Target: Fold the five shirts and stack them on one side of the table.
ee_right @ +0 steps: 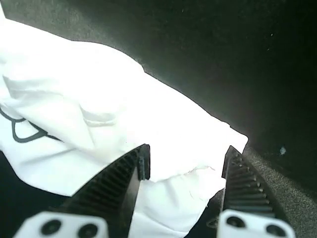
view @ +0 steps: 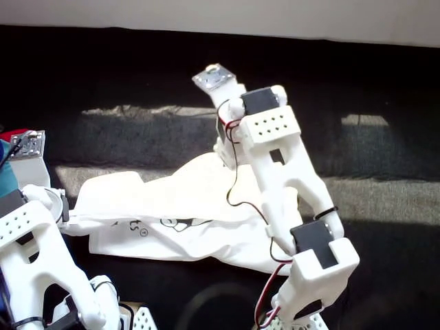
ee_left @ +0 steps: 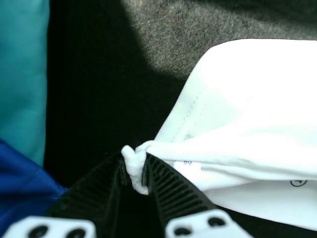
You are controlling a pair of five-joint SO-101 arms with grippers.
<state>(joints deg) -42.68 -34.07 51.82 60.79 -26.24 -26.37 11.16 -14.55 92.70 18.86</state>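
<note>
High view: one white shirt [view: 172, 206] lies crumpled and partly spread on the dark table [view: 137, 130], near its middle, with a printed mark facing up. The left arm [view: 34, 254] stands at the shirt's left end; the right arm [view: 282, 172] extends over the shirt's far right part.

Left wrist view: the left gripper [ee_left: 133, 171] has its fingers closed tight on a small pinch of the shirt's hemmed edge, and the fabric is drawn taut away from it. Teal cloth [ee_left: 22, 74] and blue cloth [ee_left: 20, 183] lie just beside this gripper.

Right wrist view: the right gripper [ee_right: 185, 158] has its fingers spread wide, straddling a bunched edge of the shirt. It has hold of nothing.
</note>
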